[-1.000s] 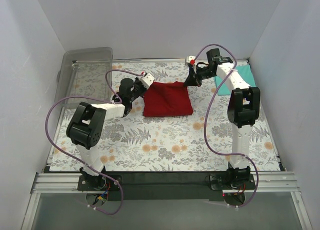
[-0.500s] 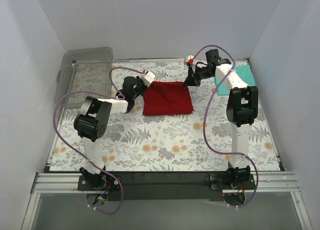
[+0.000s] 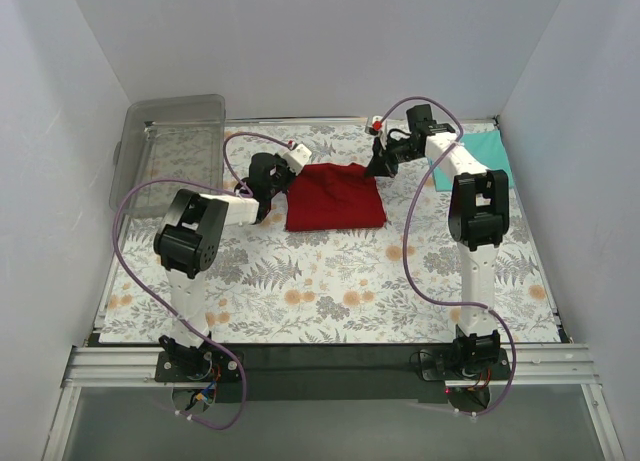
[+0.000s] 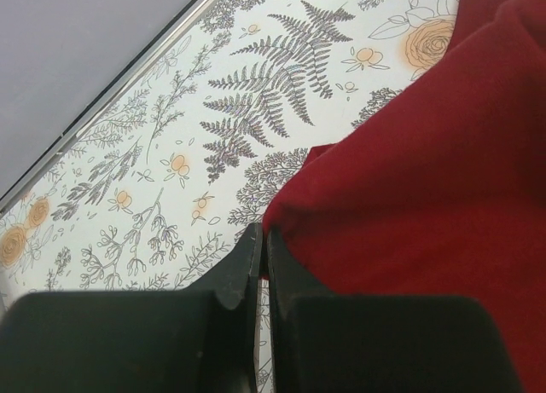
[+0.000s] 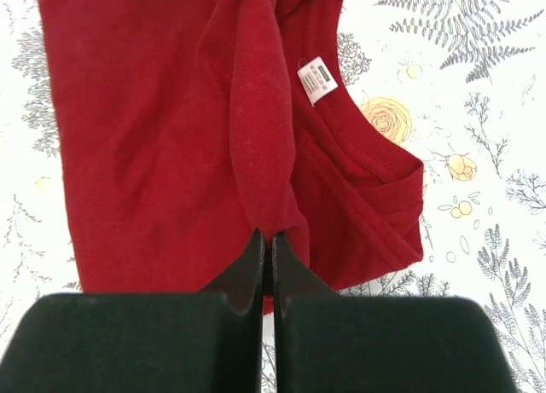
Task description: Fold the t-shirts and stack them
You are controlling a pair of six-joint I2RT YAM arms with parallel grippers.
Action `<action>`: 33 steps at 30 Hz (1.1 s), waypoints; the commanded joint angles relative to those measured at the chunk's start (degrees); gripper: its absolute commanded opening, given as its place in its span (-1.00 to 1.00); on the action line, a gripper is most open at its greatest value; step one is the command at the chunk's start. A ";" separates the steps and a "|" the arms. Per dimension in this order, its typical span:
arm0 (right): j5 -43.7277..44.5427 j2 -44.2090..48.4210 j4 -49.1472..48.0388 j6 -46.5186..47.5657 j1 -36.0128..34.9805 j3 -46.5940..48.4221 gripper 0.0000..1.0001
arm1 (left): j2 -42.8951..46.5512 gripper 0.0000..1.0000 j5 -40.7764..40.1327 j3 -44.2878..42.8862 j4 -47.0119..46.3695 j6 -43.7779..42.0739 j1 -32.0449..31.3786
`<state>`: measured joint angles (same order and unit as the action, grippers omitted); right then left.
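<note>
Red shirt (image 3: 336,196): lies folded into a rough rectangle on the bench (image 3: 330,281), at the middle of its far half, between the two arms.
Shirt detail: the right wrist view shows the neckline turned to the right side with a small white tag (image 5: 316,79) inside it. A raised ridge of cloth runs down the middle towards the fingertips.
Teal shirt (image 3: 495,156): lies flat at the far right corner of the bench, partly covered by the right arm and well apart from the red shirt.
Left pincer (image 4: 260,239): fingers pressed together, tips low over the bench and right at the red shirt's left edge. I cannot tell whether any cloth is caught between them.
Right pincer (image 5: 264,244): fingers pressed together, pinching the end of the red shirt's ridge at its far right corner.
Bin (image 3: 165,131): clear plastic, at the far left corner, away from both shirts.
</note>
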<state>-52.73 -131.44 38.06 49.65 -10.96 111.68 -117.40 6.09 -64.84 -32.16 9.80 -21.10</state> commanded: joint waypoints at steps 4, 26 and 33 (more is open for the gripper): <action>2.45 0.30 -6.76 -6.66 -0.90 0.30 -0.97 | -0.72 -1.00 -2.13 -3.10 0.87 -0.40 0.54; 19.15 2.76 -26.72 -23.28 -2.49 -6.91 -0.97 | -3.53 -1.00 -5.21 -6.62 4.21 -2.68 0.71; 23.11 4.87 -33.91 -26.79 -2.57 -11.21 -0.97 | -3.27 -1.00 -5.30 -5.74 4.13 -3.21 0.71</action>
<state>-32.49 -130.72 10.81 25.63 -13.28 102.28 -120.70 1.83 -69.47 -27.86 7.70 -21.06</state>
